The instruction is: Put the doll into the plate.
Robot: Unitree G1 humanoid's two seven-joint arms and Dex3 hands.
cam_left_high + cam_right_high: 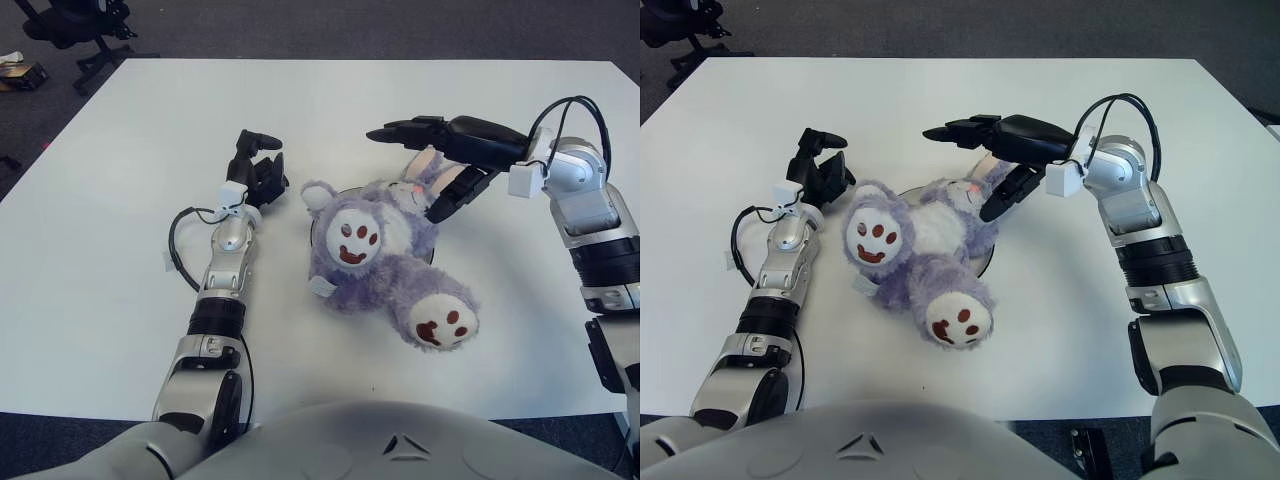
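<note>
The purple plush doll [375, 270] lies sprawled on its back over the white plate [314, 228]. One foot sole faces up at the left. The other leg reaches off the plate toward the front right. Only slivers of the plate's rim show around the doll. My right hand [415, 165] hovers open just above and behind the doll's head, with its fingers [975, 128] stretched leftward, and holds nothing. My left hand [255, 165] shows to the left of the doll, nearly closed and apart from it.
The white table [120, 260] spans the view, and its far edge meets dark carpet. An office chair [85, 25] and a small box [20, 72] stand on the floor beyond the far left corner. A black cable [178, 250] loops beside my left forearm.
</note>
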